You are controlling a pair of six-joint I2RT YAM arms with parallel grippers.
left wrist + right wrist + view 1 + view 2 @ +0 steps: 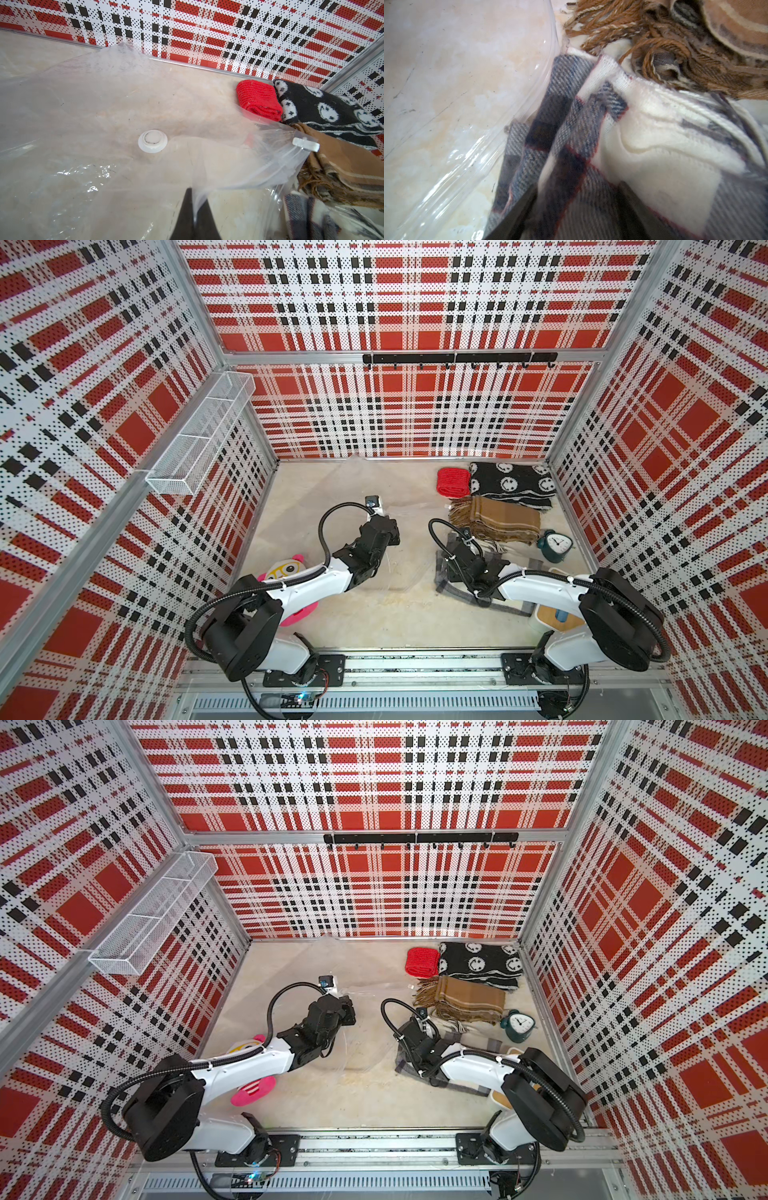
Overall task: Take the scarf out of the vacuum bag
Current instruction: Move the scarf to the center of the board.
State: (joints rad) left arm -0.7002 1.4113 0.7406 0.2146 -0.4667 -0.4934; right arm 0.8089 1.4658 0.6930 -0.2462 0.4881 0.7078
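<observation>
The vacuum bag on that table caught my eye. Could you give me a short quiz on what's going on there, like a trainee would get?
1. True or false: the left pincer is shut on the clear plastic of the vacuum bag.
2. Which colour is the folded knit lying beside the smiley-face scarf? A) green B) red C) blue
3. Fill in: the bag's face carries a small round white ____.
Key: 1 true; 2 B; 3 valve cap.
</observation>
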